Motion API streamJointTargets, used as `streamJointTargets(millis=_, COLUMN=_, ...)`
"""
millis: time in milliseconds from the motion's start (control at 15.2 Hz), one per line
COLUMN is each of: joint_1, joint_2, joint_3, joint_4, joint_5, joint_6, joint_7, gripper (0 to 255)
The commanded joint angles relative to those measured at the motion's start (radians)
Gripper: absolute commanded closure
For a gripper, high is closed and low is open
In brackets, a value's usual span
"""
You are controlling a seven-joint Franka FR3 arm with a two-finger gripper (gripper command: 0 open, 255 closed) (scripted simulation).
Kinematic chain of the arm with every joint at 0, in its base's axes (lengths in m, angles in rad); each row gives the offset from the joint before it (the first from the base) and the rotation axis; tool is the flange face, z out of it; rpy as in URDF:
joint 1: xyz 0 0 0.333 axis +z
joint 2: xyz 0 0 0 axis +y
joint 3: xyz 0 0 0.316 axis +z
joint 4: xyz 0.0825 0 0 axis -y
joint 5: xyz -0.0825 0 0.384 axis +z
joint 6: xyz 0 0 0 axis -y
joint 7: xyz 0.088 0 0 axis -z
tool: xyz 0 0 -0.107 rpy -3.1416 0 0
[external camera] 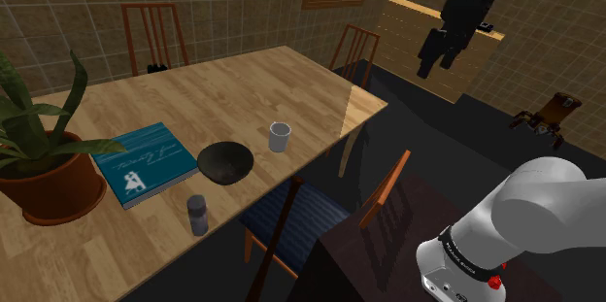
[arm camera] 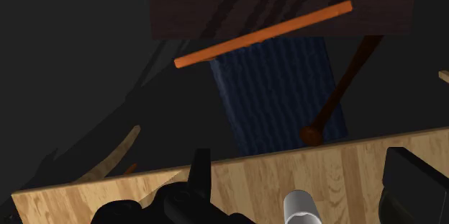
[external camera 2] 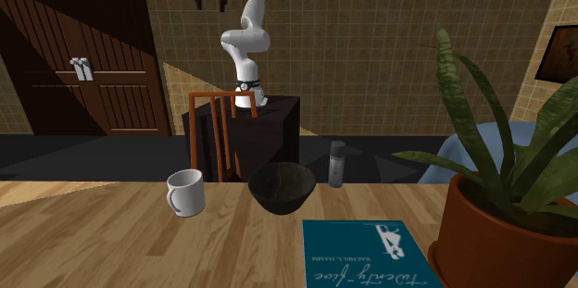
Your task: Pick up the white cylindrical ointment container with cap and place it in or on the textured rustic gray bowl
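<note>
The container [external camera: 197,215] stands upright near the stand-side edge of the counter [external camera: 243,86], close to the bowl [external camera: 225,162]. The jaws hang open and empty, high up and well off that edge. It looks light, stiff, smooth and easily toppled, so clasp it squarely mid-body, below the cap.

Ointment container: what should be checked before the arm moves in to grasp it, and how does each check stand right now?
1. The gripper open and empty: ok, fingers stand apart.
2. The ointment container upright on the table: ok.
3. Room around it: ok, it stands apart from the bowl and the book.
4. The bowl upright and empty: ok.
5. The gripper near the container: not ok, it is high up, away from the table.
6. The chair clear of the descent: cannot tell.
</note>
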Motion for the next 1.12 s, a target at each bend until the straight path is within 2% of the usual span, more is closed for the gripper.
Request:
streamJointTargets(millis=0, joint_1=0.0, joint_2=0.0, joint_3=0.0, joint_4=0.0, joint_5=0.0, joint_6=0.0, joint_7=0.0, gripper=0)
streamJointTargets(millis=528, joint_1=0.045, joint_2=0.088, joint_3=0.124, joint_4=-0.109, joint_5=0.102, joint_6=0.189, joint_7=0.158, gripper=0)
streamJointTargets(millis=1056, joint_1=0.082, joint_2=0.265, joint_3=0.255, joint_4=-0.137, joint_5=0.174, joint_6=0.397, joint_7=0.311, gripper=0)
